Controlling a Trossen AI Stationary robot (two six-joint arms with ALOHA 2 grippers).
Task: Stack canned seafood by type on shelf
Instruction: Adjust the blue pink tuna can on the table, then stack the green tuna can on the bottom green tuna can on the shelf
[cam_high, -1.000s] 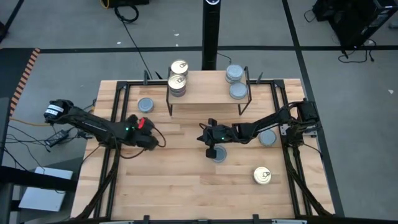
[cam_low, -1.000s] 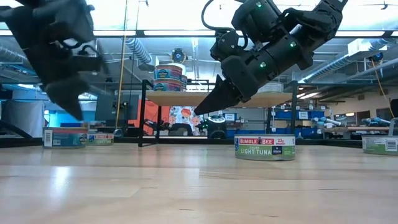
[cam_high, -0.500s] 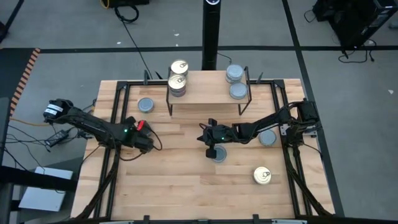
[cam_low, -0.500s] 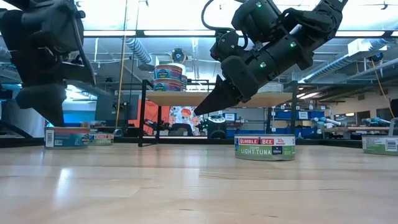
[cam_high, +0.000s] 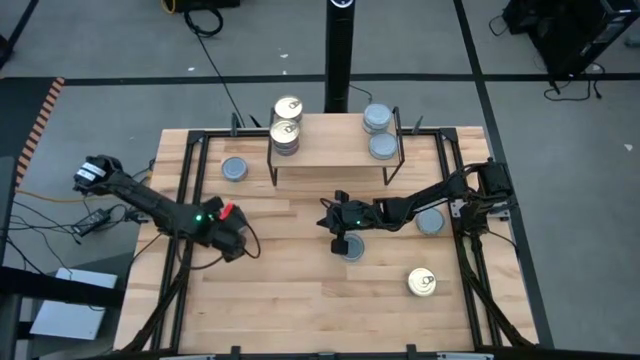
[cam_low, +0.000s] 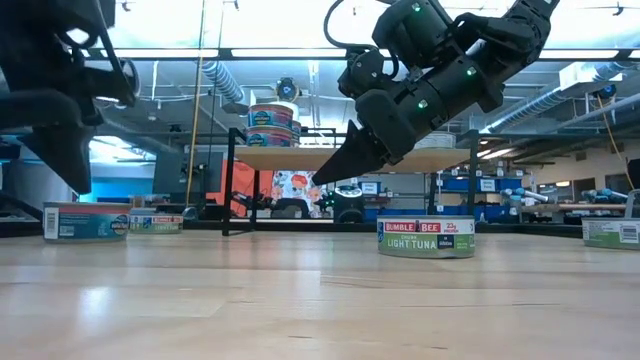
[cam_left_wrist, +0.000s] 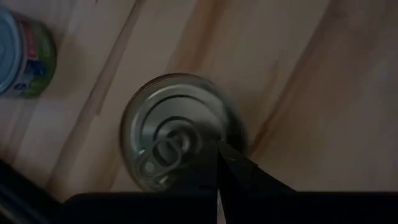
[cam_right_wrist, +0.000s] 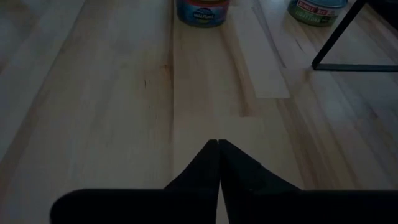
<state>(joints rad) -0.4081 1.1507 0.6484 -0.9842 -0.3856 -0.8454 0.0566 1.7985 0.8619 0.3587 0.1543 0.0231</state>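
left gripper (cam_high: 238, 243) at 9 o'clock of the table (cam_high: 300, 300), fingers pressed together and holding nothing; its wrist view shows the closed tips just above a pull-tab tin (cam_left_wrist: 177, 146) lying on the wood, with a second, green-sided tin (cam_left_wrist: 25, 53) near it. grey-topped tin (cam_high: 234, 169) at 10 o'clock, just outside the left legs of the shelf (cam_high: 335, 150). on the shelf, which stands at 12 o'clock: two stacks of gold-topped tins (cam_high: 286, 122) at its left end, two stacks of grey-topped tins (cam_high: 380, 132) at its right end. right gripper (cam_high: 338, 243) near the table's centre, clenched and empty, hanging above a grey-topped tin (cam_high: 352, 250) just at its 5 o'clock; in the low view the closed point (cam_low: 322, 178) is raised off the wood, apart from the light tuna tin (cam_low: 426, 237). another grey-topped tin (cam_high: 430, 221) at 3 o'clock, partly under the right arm. gold-topped tin (cam_high: 422, 283) alone at 4 o'clock. low view also shows two tins (cam_low: 110, 221) on the wood at far left and one (cam_low: 612, 233) at the right edge.
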